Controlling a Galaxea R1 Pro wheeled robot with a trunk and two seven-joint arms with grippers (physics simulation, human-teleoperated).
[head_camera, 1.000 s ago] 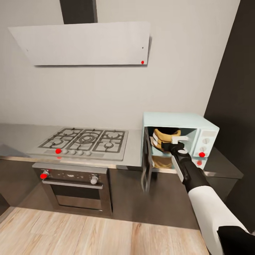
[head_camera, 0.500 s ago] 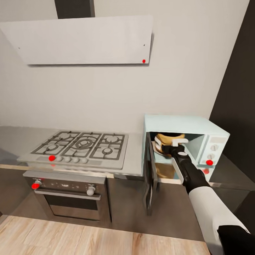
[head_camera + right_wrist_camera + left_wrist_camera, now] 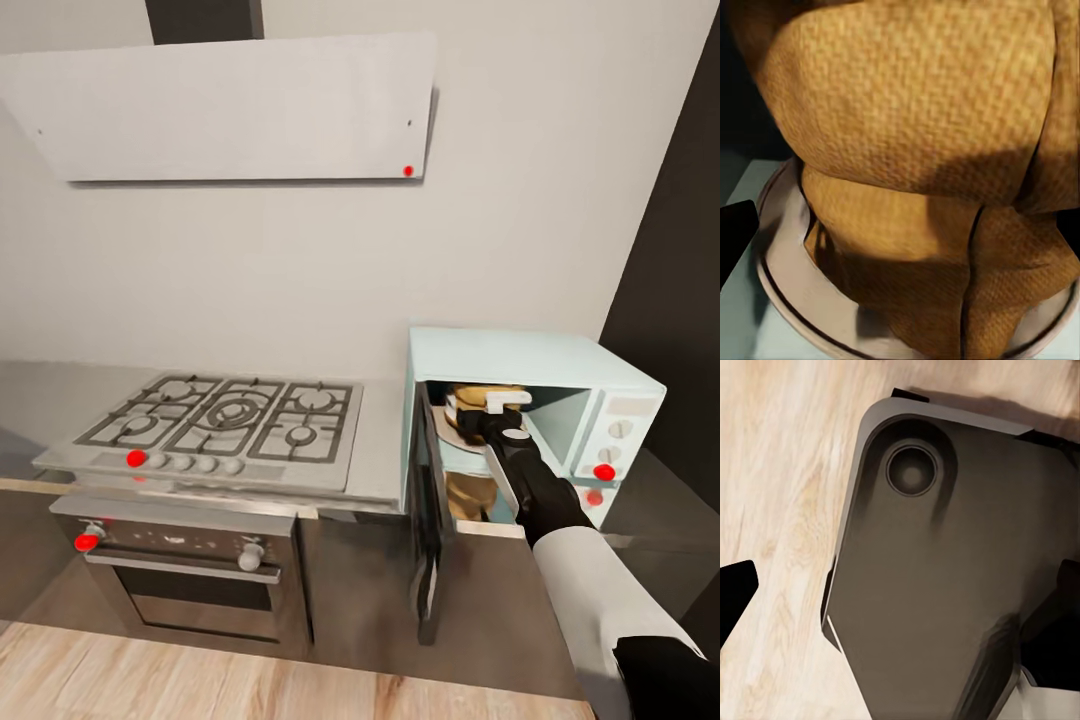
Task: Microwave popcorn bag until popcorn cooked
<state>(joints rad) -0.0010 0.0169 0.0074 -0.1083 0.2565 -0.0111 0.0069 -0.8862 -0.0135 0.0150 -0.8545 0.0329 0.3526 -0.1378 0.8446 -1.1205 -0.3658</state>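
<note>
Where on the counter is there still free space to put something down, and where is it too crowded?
The countertop has a bare strip between the stove and the microwave, though the open microwave door swings beside it. Another bare patch lies left of the stove. Inside the microwave it is crowded: the popcorn bag and the right gripper occupy the cavity.

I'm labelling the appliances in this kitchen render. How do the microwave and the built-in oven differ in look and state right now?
The microwave is pale mint-blue and stands on the countertop; the oven is black and steel, set below it under the hob. The microwave's door hangs open, with the popcorn bag and right gripper inside; the oven's door is shut. Both carry round knobs and a red marker.
</note>
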